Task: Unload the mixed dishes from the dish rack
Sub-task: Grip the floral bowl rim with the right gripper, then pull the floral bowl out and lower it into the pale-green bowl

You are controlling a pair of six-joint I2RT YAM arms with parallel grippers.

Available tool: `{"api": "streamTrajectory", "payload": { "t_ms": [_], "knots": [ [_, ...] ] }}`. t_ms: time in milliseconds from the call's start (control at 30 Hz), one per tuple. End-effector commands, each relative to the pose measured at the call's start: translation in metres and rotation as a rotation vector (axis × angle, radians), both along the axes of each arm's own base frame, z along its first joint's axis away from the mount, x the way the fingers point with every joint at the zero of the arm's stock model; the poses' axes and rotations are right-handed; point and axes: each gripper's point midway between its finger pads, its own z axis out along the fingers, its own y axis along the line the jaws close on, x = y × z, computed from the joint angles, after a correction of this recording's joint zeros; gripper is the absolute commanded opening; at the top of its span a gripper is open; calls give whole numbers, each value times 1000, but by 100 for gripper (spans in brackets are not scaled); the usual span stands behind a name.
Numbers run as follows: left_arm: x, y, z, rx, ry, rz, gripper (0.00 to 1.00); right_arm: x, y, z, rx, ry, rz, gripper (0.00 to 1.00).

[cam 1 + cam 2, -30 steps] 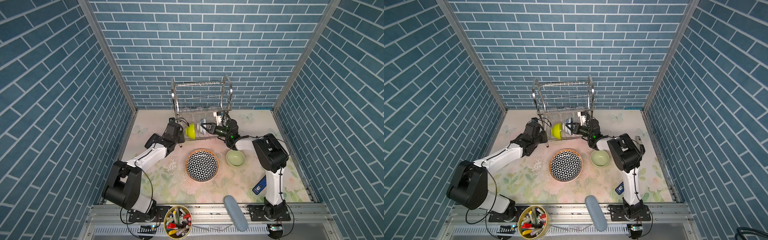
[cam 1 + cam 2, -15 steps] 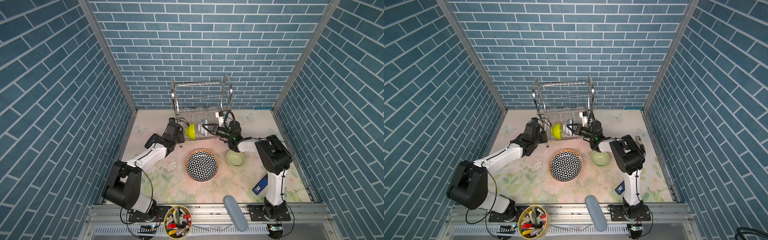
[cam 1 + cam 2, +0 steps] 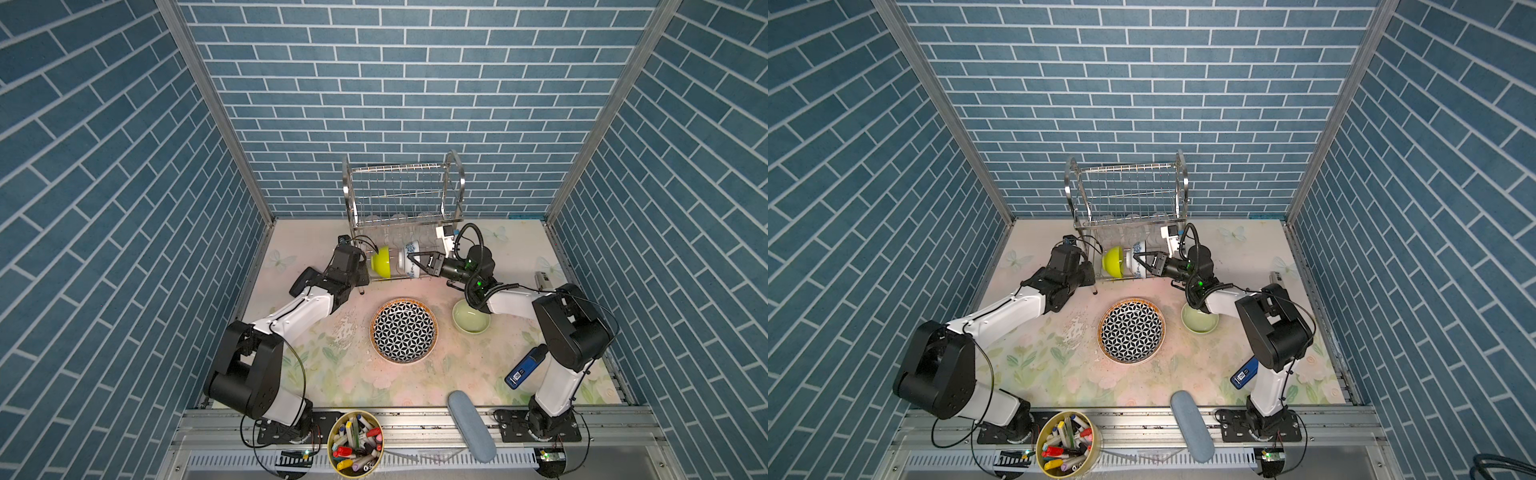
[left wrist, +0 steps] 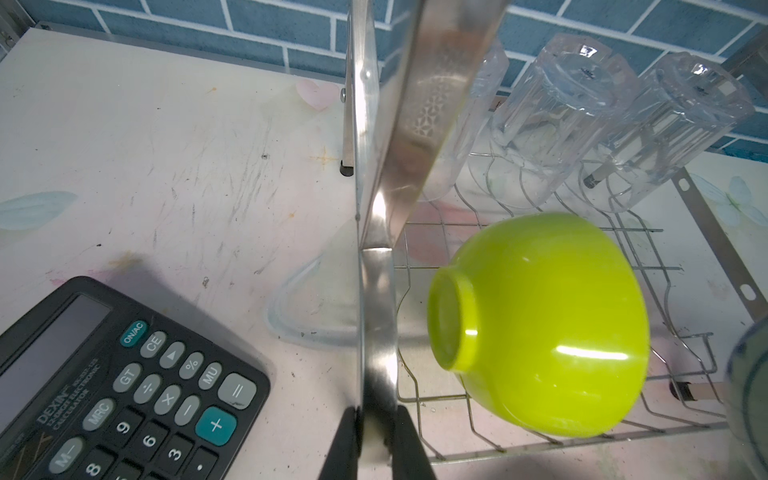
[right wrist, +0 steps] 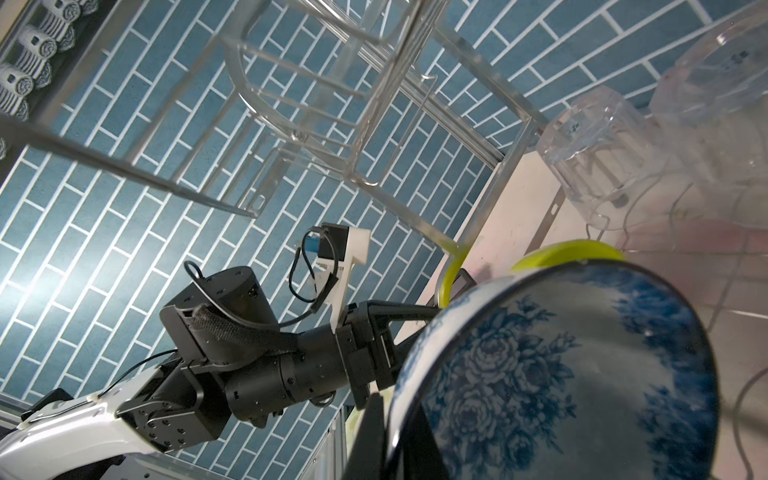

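dish rack [image 3: 401, 191]: it stands upright at the middle of the back edge of the table [image 3: 324, 374], and both top views show it [image 3: 1129, 187].
left gripper [image 4: 376, 419]: the jaws are closed on the flat steel strip of the rack's side frame. They hold it low down, at the front corner on the left arm's side.
right gripper [image 3: 417, 262]: the jaws are closed on the rim of the blue-on-white bowl [image 3: 405, 261]. In the right wrist view the black fingers [image 5: 372, 432] sit on both sides of that rim.
blue-on-white bowl, place: it is held on its side in the air above the lower tier, at the front of the rack, with its opening toward the right arm.
lime bowl [image 3: 382, 262]: it lies on its side on the lower tier wires, with its foot toward the left arm. It is lower than the blue-on-white bowl, and they do not touch.
glass tumblers [image 4: 557, 104]: three, upside down, in a row at the back of the lower tier.
star-patterned plate [image 3: 404, 330]: it lies flat on the table in front of the rack, near the middle.
pale-green bowl [image 3: 471, 322]: it stands upright on the table, near the plate toward the right edge, partly under the right arm.
calculator [image 4: 104, 395]: it lies on the table outside the rack, on the left arm's side.
tub of markers [image 3: 355, 440]: it stands beyond the table's front edge.
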Motion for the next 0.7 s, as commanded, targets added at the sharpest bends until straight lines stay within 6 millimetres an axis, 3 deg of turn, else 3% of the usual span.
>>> {"api": "streamTrajectory", "payload": {
  "t_ms": [0, 267, 500, 667],
  "knots": [
    [-6, 5, -6, 0, 32, 20, 8, -31, -4, 27, -59, -114, 46, 0],
    [-8, 7, -6, -2, 25, 26, 8, -90, -26, -1, -483, -74, 51, 0],
    [-8, 5, -5, -12, 22, 21, 8, -121, -78, -23, -856, -11, -2, 0],
    [-8, 5, -4, -16, 19, 21, 8, -130, -113, -31, -1145, 31, -11, 0]
  ]
}}
